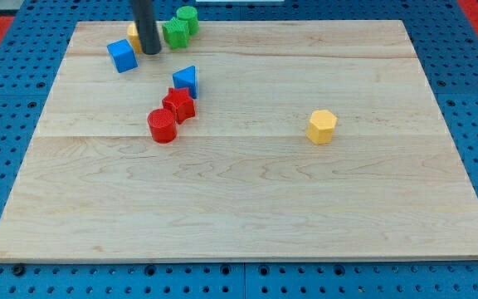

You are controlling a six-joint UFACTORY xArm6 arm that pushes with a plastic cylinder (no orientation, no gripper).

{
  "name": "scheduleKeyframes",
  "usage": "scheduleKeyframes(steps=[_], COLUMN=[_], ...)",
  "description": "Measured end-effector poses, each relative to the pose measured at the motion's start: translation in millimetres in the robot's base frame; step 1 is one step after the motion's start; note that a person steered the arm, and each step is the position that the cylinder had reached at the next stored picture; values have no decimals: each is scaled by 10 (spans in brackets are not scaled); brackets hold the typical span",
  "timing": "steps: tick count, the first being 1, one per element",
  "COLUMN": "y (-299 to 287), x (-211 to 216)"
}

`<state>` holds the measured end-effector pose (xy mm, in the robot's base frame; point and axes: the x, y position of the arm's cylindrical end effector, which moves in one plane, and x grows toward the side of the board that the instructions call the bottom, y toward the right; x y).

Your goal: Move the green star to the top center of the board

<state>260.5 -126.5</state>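
The green star (174, 32) lies near the view's top left of the wooden board (247, 191), touching a green cylinder (187, 17) just up and to its right. My tip (151, 51) is at the end of the dark rod, just left of the green star and close to it. A yellow block (134, 35) is partly hidden behind the rod on its left. A blue cube (122, 56) sits just left of my tip.
A blue triangular block (186, 80) sits below the star, with a red star (178, 104) and a red cylinder (162, 125) touching below it. A yellow hexagonal block (322, 126) stands alone right of centre. Blue pegboard surrounds the board.
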Motion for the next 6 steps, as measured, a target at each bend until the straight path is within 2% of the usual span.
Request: scheduleKeyframes(steps=[1, 3, 4, 5, 6], y=[29, 61, 417, 772, 684], x=[-140, -147, 85, 70, -218])
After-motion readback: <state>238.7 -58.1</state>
